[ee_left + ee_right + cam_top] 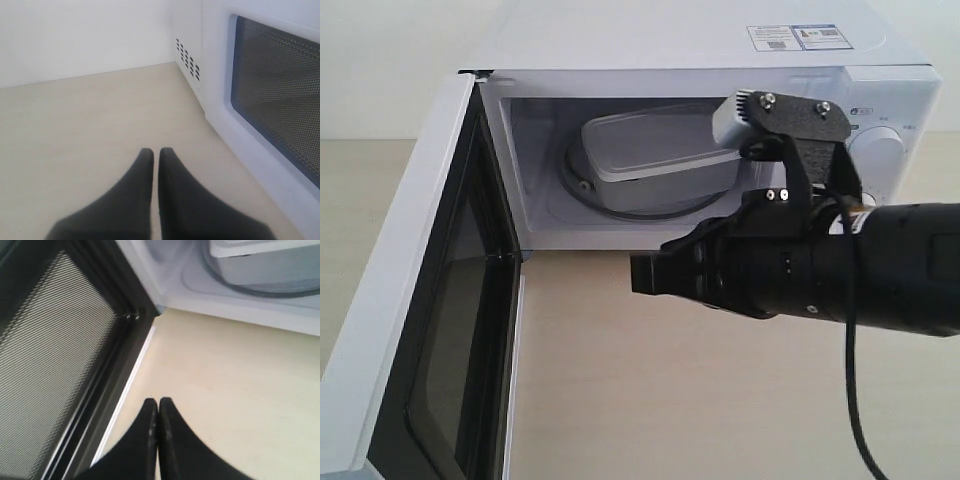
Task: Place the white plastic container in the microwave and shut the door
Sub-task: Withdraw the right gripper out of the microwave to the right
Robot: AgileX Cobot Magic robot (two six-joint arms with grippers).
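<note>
The white plastic container (655,148) lies inside the microwave (720,50) on the glass turntable (620,205). The door (430,330) stands wide open at the left, its black-framed inner face towards the cavity. My right gripper (642,273) is shut and empty, hovering over the table in front of the cavity and pointing at the door. The right wrist view has the right gripper (158,402) beside the door's inner face (55,340), with the container (260,247) beyond. My left gripper (155,152) is shut and empty, on the door's outer side near its window (280,95).
The pale wooden table (700,400) spreads in front of the microwave. A black cable (855,400) hangs from the right arm. Vent holes (187,57) mark the microwave's side wall. A white wall (75,35) stands behind.
</note>
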